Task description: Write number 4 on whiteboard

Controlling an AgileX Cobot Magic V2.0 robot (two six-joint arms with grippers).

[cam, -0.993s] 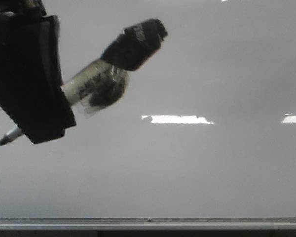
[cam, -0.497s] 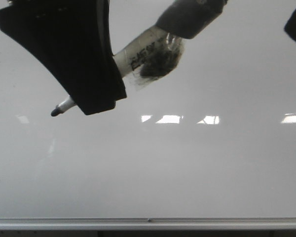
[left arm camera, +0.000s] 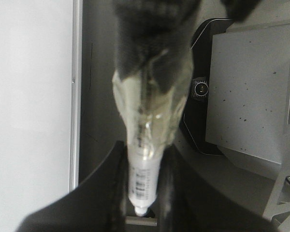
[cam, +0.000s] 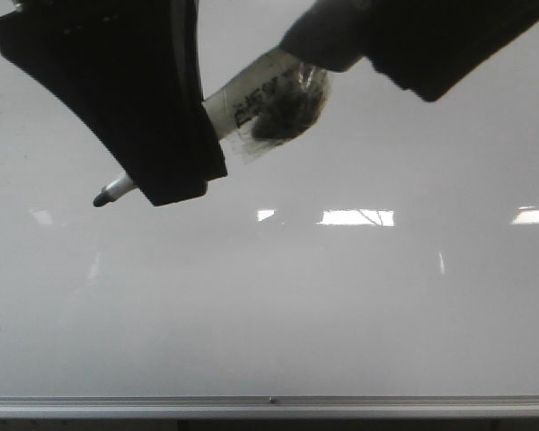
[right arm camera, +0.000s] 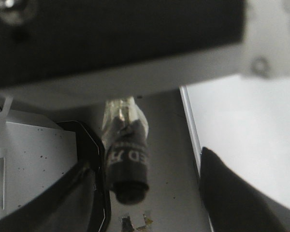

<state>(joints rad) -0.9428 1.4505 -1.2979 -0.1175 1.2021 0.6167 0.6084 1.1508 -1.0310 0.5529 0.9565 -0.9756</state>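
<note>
The whiteboard (cam: 341, 305) fills the front view, with a silver rail (cam: 269, 406) along its lower edge. No number 4 shows on it. My left gripper (cam: 175, 175) is shut on a white marker (cam: 251, 90), whose dark tip (cam: 99, 199) points down-left close to the board. Clear wrap with a dark smudge (cam: 287, 106) covers the barrel. In the left wrist view the marker (left arm camera: 145, 169) sits between the left gripper's (left arm camera: 146, 151) fingers. My right gripper (cam: 431, 49) is open around the marker's black cap end (right arm camera: 128, 166), one finger on each side, apart from it.
Bright light reflections (cam: 355, 217) lie across the board. The wrist views show a grey speckled panel (left arm camera: 251, 96) and a black base (left arm camera: 203, 87) beside the board's edge (right arm camera: 191, 125).
The left gripper carried the marker up and to the right, then held still. The right gripper came in from the upper right and now reaches the marker's cap end.
</note>
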